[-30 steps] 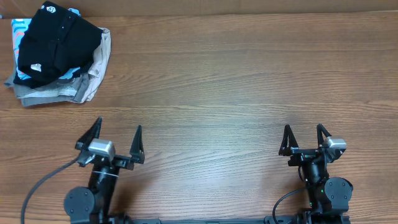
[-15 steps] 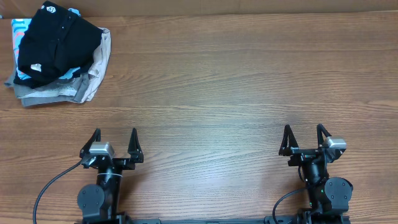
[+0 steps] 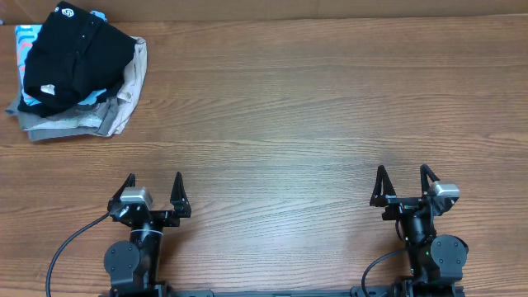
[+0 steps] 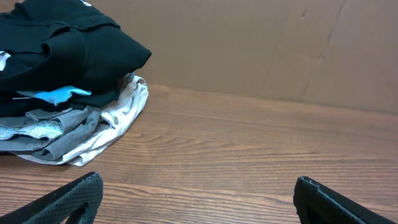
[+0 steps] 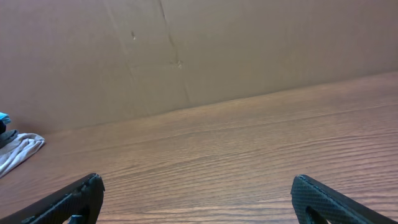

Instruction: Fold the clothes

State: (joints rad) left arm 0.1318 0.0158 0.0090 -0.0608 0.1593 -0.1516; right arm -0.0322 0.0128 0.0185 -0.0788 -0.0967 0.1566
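left gripper (image 3: 153,177) is idling, fingers wide, empty, well apart from the stack (image 3: 107,115) | right gripper (image 3: 403,170) is gaping likewise, farther from the stack | black garment (image 3: 74,49) is lying bundled atop the stack, probably keeping the working area free

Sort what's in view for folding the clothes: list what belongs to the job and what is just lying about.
For the job:
black garment, on top of the pile
left gripper, open
right gripper, open

Lying about:
light blue shirt, under the black one
grey garment, low in the pile
beige garment, low in the pile
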